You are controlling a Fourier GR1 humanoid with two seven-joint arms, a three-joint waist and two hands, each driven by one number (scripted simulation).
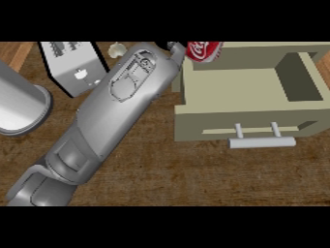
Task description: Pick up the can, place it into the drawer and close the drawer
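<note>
The red can [204, 50] shows at the top of the head view, tilted, its lower end overlapping the back left corner of the open beige drawer [196, 121]. My left forearm runs from the lower left up to the can. Only a small part of my left hand [174, 47] shows, pressed against the can's left side and curled round it; the rest is cut off at the top. The drawer is pulled out towards me with nothing inside, its grey bar handle [262, 142] at the front. My right hand is all but out of the view.
A big pale grey cylinder [14, 97] lies across the left edge. A white box-shaped appliance [74, 68] stands at the upper left with a small pale bulb [115, 49] beside it. Brown wooden counter [196, 179] stretches in front of the drawer.
</note>
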